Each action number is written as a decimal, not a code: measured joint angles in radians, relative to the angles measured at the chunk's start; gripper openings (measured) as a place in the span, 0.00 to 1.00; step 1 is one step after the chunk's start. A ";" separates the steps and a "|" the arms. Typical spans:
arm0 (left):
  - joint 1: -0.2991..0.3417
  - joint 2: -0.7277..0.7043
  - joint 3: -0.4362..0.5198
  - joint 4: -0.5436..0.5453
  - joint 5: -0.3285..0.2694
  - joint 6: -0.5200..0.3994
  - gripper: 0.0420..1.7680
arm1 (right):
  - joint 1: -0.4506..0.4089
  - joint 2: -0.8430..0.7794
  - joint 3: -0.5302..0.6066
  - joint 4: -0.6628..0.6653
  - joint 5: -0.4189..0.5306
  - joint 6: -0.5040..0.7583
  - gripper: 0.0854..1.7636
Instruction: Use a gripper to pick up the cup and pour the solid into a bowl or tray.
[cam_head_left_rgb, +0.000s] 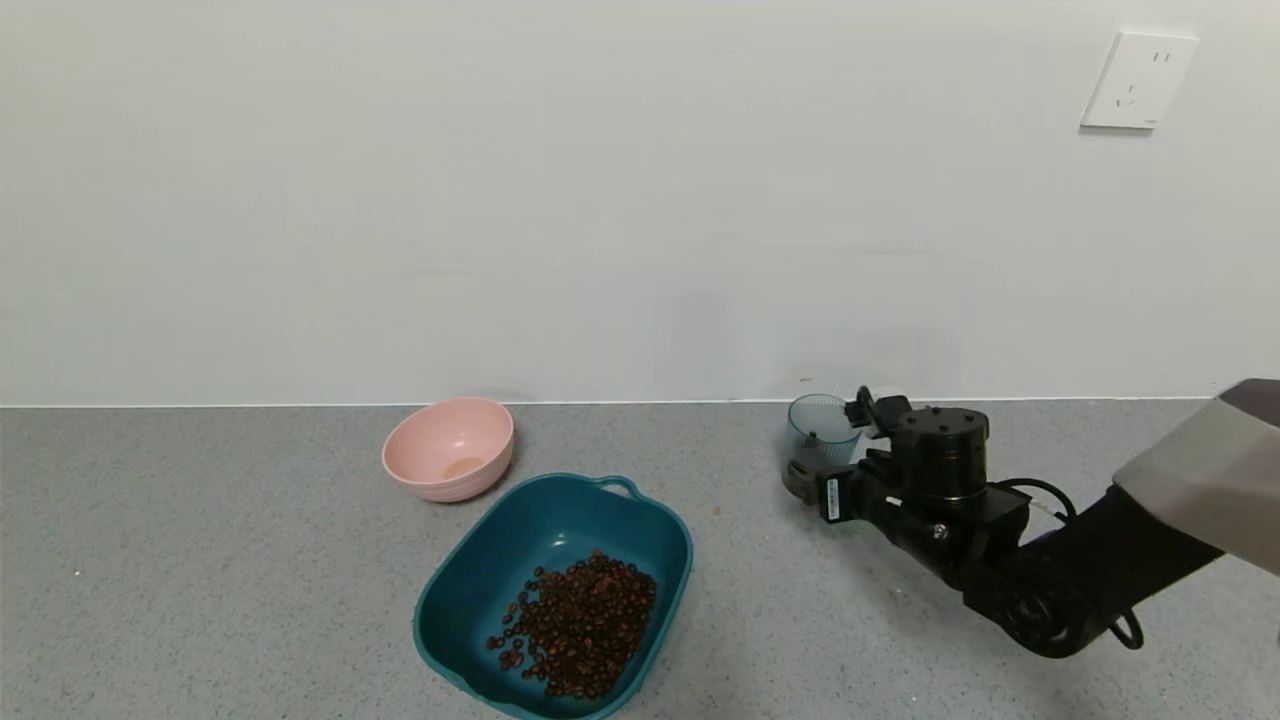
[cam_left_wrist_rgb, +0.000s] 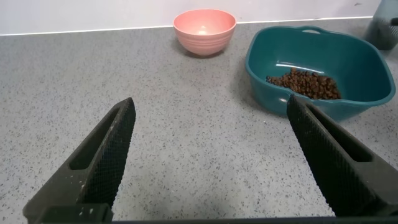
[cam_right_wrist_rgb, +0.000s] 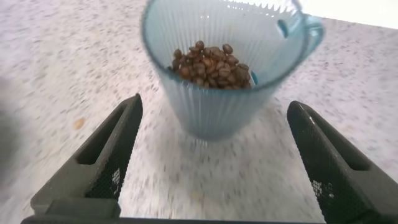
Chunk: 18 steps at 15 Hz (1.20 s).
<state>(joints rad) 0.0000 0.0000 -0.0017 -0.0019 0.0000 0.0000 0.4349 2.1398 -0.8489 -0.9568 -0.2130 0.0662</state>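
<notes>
The ribbed blue-grey cup (cam_head_left_rgb: 822, 428) stands upright on the grey counter at the back right. In the right wrist view the cup (cam_right_wrist_rgb: 224, 87) holds dark brown beans (cam_right_wrist_rgb: 211, 61), and its teal handle (cam_right_wrist_rgb: 311, 28) sits at the rim. My right gripper (cam_head_left_rgb: 840, 448) is open, and the cup sits just ahead of its fingertips (cam_right_wrist_rgb: 124, 134) without touching either of them. The dark teal basin (cam_head_left_rgb: 470, 545) sits front centre with a heap of beans (cam_head_left_rgb: 585, 625) in it. The left wrist view also shows the basin (cam_left_wrist_rgb: 273, 62). My left gripper (cam_left_wrist_rgb: 210, 102) is open and empty over bare counter.
A round pink bowl (cam_head_left_rgb: 450, 448) stands behind the basin, to its left, and also shows in the left wrist view (cam_left_wrist_rgb: 204, 28). A single brown speck (cam_head_left_rgb: 715, 511) lies between basin and cup. The white wall rises just behind the cup.
</notes>
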 joint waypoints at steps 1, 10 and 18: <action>0.000 0.000 0.000 0.000 0.000 0.000 0.99 | 0.002 -0.040 0.026 0.022 0.005 -0.011 0.96; 0.000 0.000 0.000 0.000 0.000 0.000 0.99 | 0.086 -0.665 0.107 0.773 0.003 -0.034 0.96; 0.000 0.000 0.000 0.000 0.000 0.000 0.99 | 0.138 -1.123 0.127 1.201 -0.064 -0.037 0.96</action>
<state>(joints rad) 0.0000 0.0000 -0.0017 -0.0019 0.0000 0.0000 0.5730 1.0164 -0.7215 0.2447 -0.2774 0.0294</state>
